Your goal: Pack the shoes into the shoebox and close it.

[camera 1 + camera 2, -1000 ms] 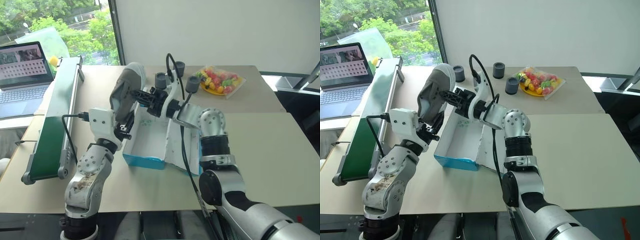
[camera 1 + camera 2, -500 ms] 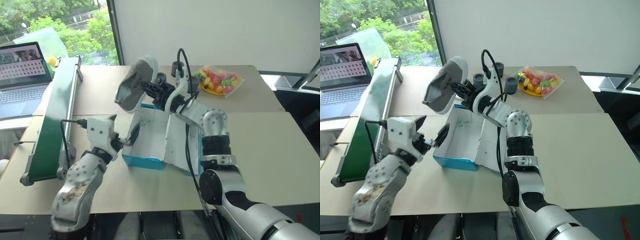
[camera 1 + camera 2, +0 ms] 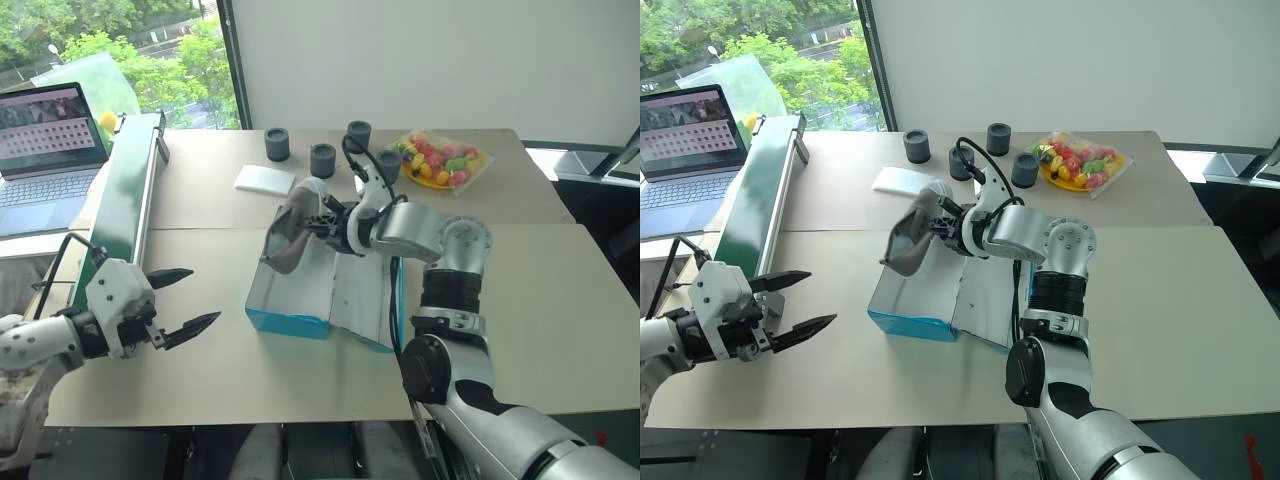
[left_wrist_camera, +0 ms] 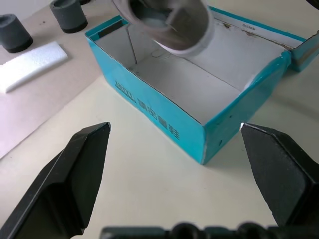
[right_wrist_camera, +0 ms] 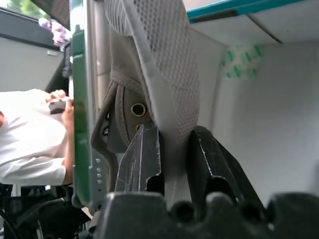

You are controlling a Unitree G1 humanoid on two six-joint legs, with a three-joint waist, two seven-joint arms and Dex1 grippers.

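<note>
A grey sneaker (image 3: 288,236) with a white sole hangs tilted over the far end of the open turquoise shoebox (image 3: 290,321). My right gripper (image 3: 320,224) is shut on the shoe's upper edge; in the right wrist view its fingers (image 5: 143,158) pinch the grey mesh (image 5: 164,89). The box's white inside (image 4: 179,79) holds only a small packet with green marks, and its lid flap (image 3: 366,298) lies open on the right side. My left gripper (image 3: 203,296) stands open and holds nothing, off to the left of the box above the table. In the left wrist view it faces the box's long blue wall (image 4: 159,122).
A green conveyor (image 3: 120,205) runs along the left, with a laptop (image 3: 45,140) beyond it. A white foam pad (image 3: 265,178), four dark cylinders (image 3: 322,159) and a bag of coloured toy fruit (image 3: 440,160) sit at the back. A person in white (image 5: 30,149) sits past the conveyor.
My left gripper let go of the shoe, opened wide and drew back to the left. The right gripper, holding the shoe alone, turned it and lowered it toward the box.
</note>
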